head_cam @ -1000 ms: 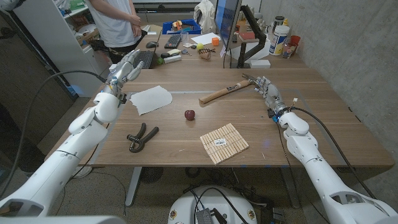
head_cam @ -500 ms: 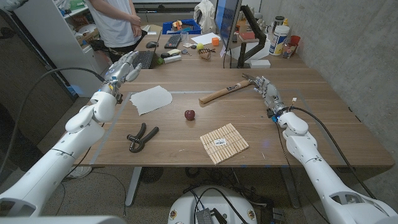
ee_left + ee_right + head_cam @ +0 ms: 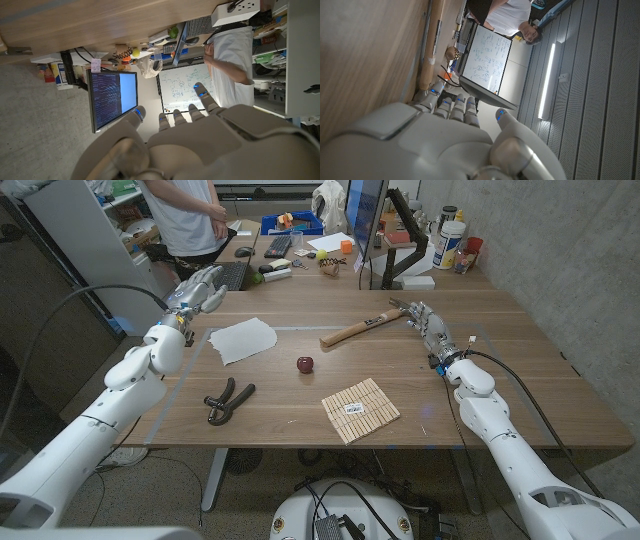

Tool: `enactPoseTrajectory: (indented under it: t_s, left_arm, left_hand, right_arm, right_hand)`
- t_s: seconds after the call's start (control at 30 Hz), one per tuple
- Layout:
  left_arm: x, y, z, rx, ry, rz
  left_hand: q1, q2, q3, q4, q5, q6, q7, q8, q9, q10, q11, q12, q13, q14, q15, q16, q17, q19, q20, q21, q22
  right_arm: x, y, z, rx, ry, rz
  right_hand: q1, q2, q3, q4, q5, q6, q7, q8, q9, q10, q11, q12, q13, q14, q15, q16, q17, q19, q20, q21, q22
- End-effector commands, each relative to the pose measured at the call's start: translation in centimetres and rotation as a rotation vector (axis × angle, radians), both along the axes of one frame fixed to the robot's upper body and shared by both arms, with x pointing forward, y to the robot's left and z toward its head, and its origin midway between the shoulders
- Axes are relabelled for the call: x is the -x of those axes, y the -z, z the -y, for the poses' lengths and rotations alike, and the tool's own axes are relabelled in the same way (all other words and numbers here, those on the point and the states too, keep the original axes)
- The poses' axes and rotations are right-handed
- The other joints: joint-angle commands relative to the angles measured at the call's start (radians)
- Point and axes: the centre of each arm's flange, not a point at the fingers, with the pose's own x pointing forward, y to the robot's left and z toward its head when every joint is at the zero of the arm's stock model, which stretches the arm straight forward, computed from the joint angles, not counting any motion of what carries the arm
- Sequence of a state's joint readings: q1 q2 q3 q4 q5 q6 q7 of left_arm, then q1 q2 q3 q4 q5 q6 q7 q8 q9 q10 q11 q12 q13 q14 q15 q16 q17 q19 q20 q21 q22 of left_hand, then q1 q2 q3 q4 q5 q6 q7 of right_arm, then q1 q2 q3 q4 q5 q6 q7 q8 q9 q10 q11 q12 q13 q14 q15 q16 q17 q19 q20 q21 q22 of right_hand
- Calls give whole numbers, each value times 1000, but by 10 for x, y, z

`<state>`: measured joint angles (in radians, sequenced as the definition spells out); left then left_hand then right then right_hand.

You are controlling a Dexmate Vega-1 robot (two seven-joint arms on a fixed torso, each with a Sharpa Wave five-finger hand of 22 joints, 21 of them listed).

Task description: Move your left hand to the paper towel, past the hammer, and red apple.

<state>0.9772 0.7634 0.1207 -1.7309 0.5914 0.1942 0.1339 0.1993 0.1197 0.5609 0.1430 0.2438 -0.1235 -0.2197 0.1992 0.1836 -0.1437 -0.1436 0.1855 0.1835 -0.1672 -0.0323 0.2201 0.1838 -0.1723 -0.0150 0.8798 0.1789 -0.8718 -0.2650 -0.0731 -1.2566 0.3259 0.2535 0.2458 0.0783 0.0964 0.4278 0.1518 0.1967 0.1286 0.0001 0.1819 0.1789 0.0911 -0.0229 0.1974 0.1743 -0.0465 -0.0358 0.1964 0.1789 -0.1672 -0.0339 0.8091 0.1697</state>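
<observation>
left robot hand (image 3: pixel 198 288) of mine is up over the far left corner of the worktop (image 3: pixel 300 395), fingers spread, holding nothing. it is beside the paper towel (image 3: pixel 243 339), up and to the left of it, not touching it. the paper towel lies flat on the wood. the red apple (image 3: pixel 305 364) sits near the middle, to the right of the paper towel. the hammer (image 3: pixel 365 325) lies farther right, its head close to my right robot hand (image 3: pixel 428 326). that robot hand has its fingers out straight, loose, with nothing in it. a black hand-grip exerciser lies near my left arm. a mat of wooden slats (image 3: pixel 360 409) lies near the front. a person (image 3: pixel 188 215) stands behind the worktop.
</observation>
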Motion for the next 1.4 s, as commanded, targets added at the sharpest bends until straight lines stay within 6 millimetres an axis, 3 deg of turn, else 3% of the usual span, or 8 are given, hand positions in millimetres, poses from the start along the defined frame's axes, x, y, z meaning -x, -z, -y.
enactPoseTrajectory:
  t_s: [0.03, 1.4]
  left_arm:
    - [-7, 3, -10, 5, -46, -56]
    - [-34, -1, -5, -17, -87, -181]
  left_hand:
    - [1, -10, -5, -4, -4, 6, -2, 4, 5, 12, -5, 10, 5, -115, -58, -2, 6, -288, 5, -2, 5]
    - [-11, -21, -25, 2, -9, 22, -3, 7, 7, 7, 2, 4, 7, -133, -66, -7, 9, -297, -9, -15, 5]
  right_arm:
    - [0, 0, 1, 9, 4, 2]
    - [-1, 3, 5, 28, 13, -3]
  right_hand:
    - [-10, 79, -4, 4, 5, 7, 1, 7, 4, 2, 2, 7, 6, -8, -29, 3, 5, -12, -105, -2, 6]
    - [-12, 79, -8, 3, 6, 7, 1, 7, 4, 5, 4, 7, 6, -9, -27, 2, 5, -8, -104, -13, 6]
